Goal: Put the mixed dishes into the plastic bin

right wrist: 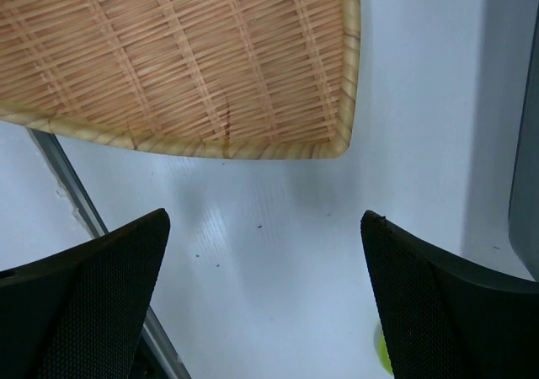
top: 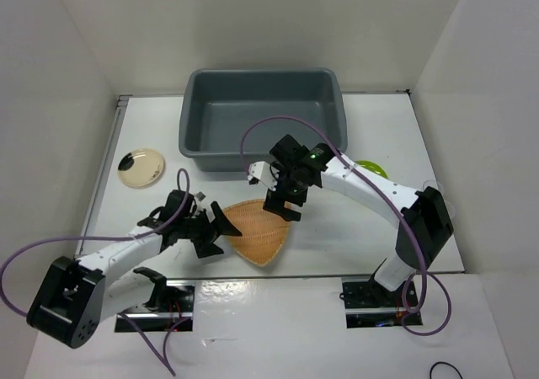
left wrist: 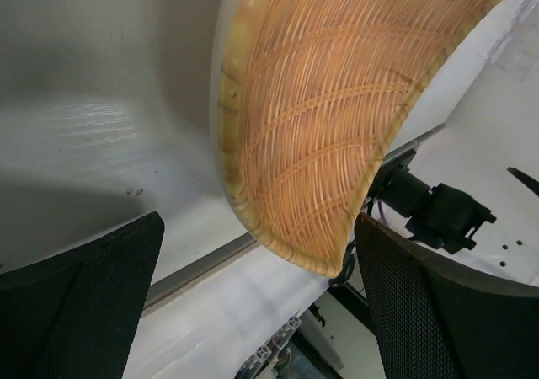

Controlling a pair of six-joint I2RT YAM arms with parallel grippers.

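Top external: wicker basket (top: 261, 237) at 3 o'clock from left gripper (top: 216, 234), 7 o'clock from right gripper (top: 282, 208). Both spread wide, gripping nothing; arms stretched inward.

1. left arm (top: 118, 257): lies low, stretched from its base toward the right.
2. left gripper (top: 217, 234): jaws spread wide, gripping nothing. Its black fingers (left wrist: 84, 303) sit in the two lower corners of the left wrist view.
3. right arm (top: 370, 189): rises from its base, bends, then reaches left. A green light glows near the wrist.
4. right gripper (top: 283, 208): points downward, jaws wide apart, holding nothing.
5. The two grippers are near each other, not touching.
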